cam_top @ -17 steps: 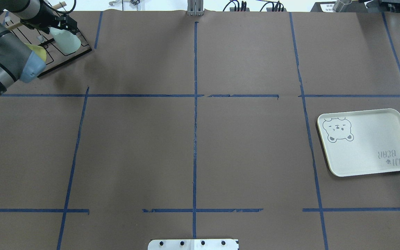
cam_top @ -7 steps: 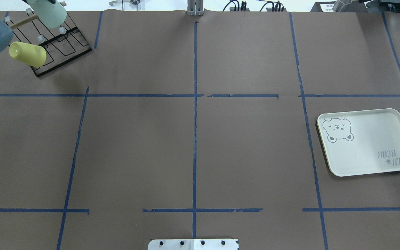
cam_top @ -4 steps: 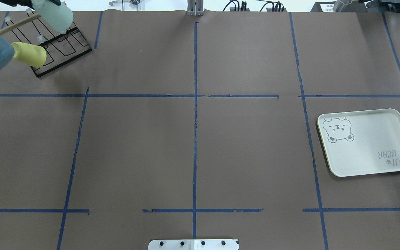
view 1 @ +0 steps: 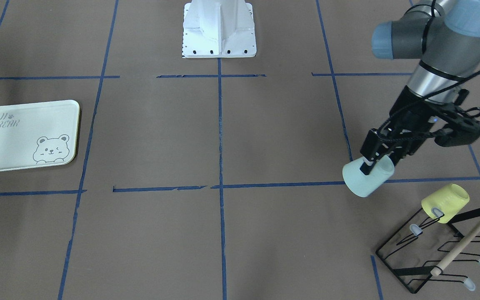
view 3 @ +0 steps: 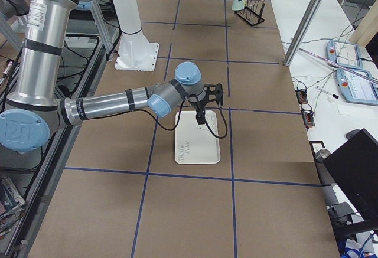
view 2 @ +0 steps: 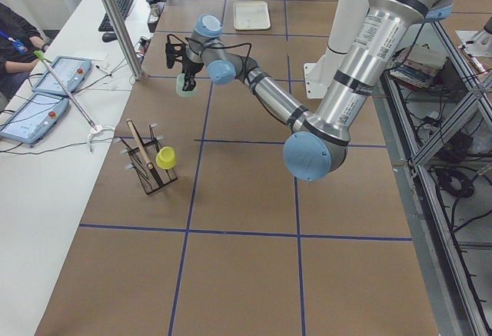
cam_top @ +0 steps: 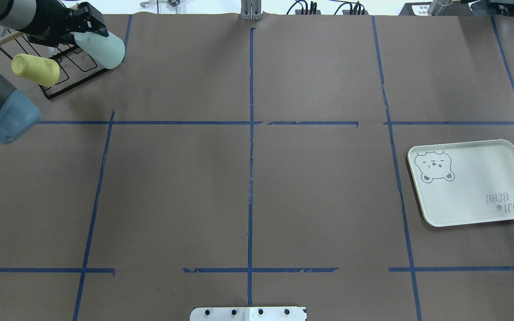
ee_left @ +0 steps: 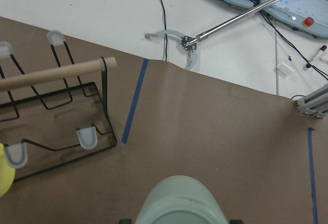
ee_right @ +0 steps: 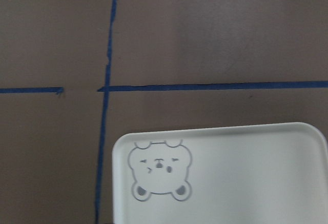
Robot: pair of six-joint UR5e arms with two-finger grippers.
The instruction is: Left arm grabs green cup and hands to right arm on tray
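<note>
Silver-grey left arm (view 1: 431,79) extends forward, jaws pinching green cup (view 1: 367,180).

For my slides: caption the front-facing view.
Left gripper holds the green cup aloft beside the rack; the tray lies across the table.

Small pale mint-green plastic cup (view 1: 365,181) tilted (mouth lowest), clear of the surface (view 1: 265,133); flat cream-green rectangular tray (view 1: 15,141) well apart.

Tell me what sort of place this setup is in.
Most likely a robotics lab: brown paper marked with a blue tape grid covers the table, teach pendants lie on a side bench, and an operator sits nearby.
</note>
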